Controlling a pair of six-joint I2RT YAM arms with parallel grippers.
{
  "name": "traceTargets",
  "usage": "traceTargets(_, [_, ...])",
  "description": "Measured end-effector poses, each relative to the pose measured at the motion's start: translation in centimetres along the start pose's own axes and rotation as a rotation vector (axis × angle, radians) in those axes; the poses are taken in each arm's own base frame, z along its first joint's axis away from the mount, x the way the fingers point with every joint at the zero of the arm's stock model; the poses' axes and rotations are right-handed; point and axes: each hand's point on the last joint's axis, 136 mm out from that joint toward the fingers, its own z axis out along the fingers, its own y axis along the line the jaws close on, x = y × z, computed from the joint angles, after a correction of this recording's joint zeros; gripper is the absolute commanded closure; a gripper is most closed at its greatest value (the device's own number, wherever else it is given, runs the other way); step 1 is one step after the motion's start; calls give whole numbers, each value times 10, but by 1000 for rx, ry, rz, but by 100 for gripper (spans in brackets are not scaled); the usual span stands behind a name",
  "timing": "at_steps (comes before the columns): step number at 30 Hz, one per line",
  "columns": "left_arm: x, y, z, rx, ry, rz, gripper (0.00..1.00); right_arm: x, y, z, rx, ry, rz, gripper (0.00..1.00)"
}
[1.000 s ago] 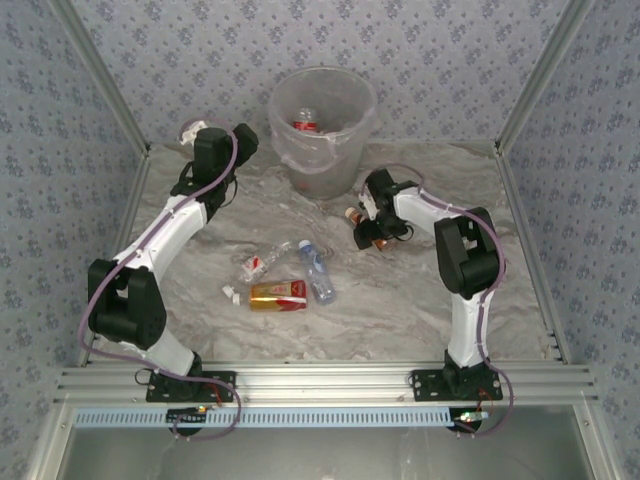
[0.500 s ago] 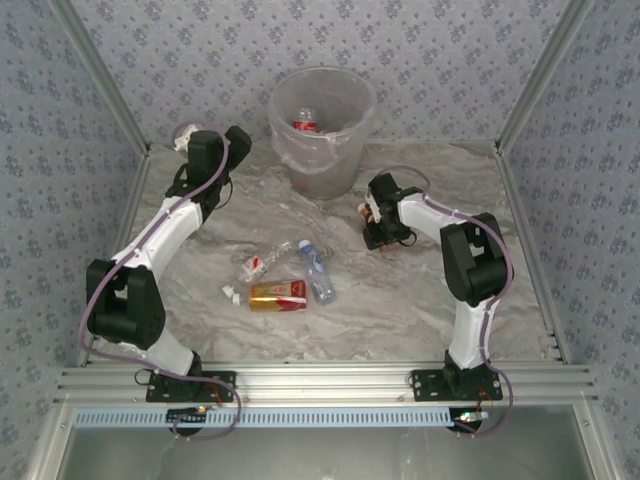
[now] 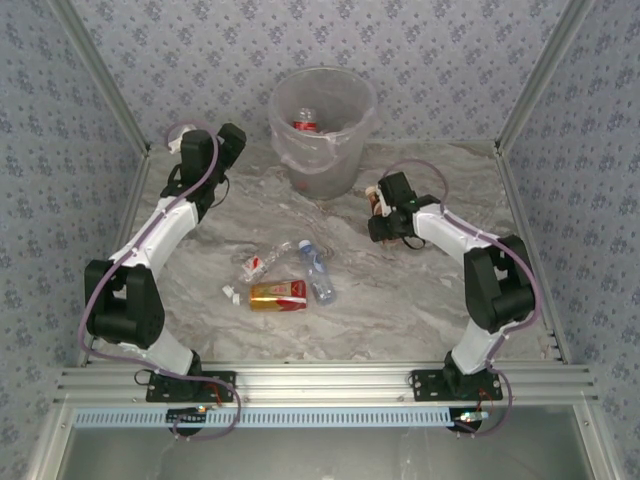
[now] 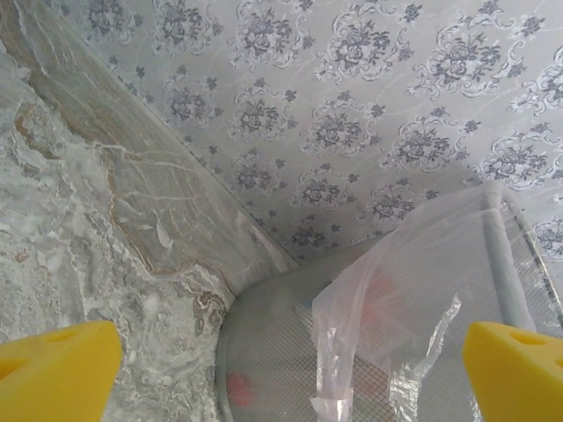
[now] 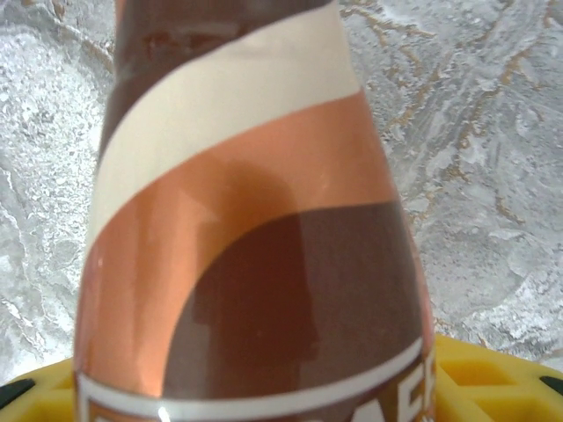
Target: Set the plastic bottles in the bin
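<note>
Status: roughly one in, one in hand, three to go, as far as the views show.

- bin (image 3: 335, 165) stands at the back of the table (image 3: 420, 300), liner (image 4: 387, 290) draped over its rim. One red-labelled bottle (image 3: 305, 123) lies inside. Reddish blurs show through the wall in the left wrist view, count unclear.
- right gripper (image 3: 380, 206) sits right of the bin and apart from it, jaws closed on the brown-labelled bottle (image 5: 255, 220). The yellow pads (image 5: 479, 374) flank the bottle's middle in the wrist view, so the grip looks seated. Whether the bottle is clear of the table can't be told.
- left gripper (image 3: 232, 138) is just left of the bin, jaws spread wide, holding nothing. Its wrist view looks at the bin wall and liner.
- On the table mid-front, close together: a crushed clear bottle (image 3: 262, 262), a blue-capped bottle (image 3: 316, 270), and a gold-and-red bottle (image 3: 278, 294) touching or nearly touching it. A small white bit (image 3: 230, 293) lies beside them, possibly a loose cap.

Likely next: the right arm carries the brown one over the rim and drops it. The liner overhang could snag on the way in.
</note>
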Motion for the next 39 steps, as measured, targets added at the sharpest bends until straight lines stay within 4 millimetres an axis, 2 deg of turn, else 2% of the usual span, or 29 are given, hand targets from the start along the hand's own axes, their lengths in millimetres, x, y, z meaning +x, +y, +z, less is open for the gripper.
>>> traceTargets(4, [3, 2, 0, -4, 16, -12, 0, -3, -1, -13, -6, -66, 54, 50])
traceTargets(9, [6, 7, 0, -21, 29, -18, 1, -23, -1, -40, -28, -190, 113, 50])
traceTargets(15, [9, 25, -3, -79, 47, -25, 0, -43, -2, -67, -47, -296, 158, 50])
traceTargets(21, [6, 47, -21, -113, 40, -37, 0, -59, -3, -93, -63, -379, 190, 51])
traceTargets(24, [13, 55, -32, -120, 58, -37, 1, -78, -3, -118, -74, -448, 196, 50])
traceTargets(29, [24, 66, -45, -130, 96, -37, 1, -124, -3, -169, -99, -598, 208, 49])
traceTargets(32, [27, 70, -56, -129, 103, -36, 1, -144, -3, -195, -112, -668, 210, 49])
traceTargets(35, [28, 72, -66, -131, 105, -26, 1, -165, -2, -215, -126, -724, 204, 49])
traceTargets(39, [27, 75, -75, -143, 105, -5, 1, -193, 1, -225, -144, -763, 182, 50])
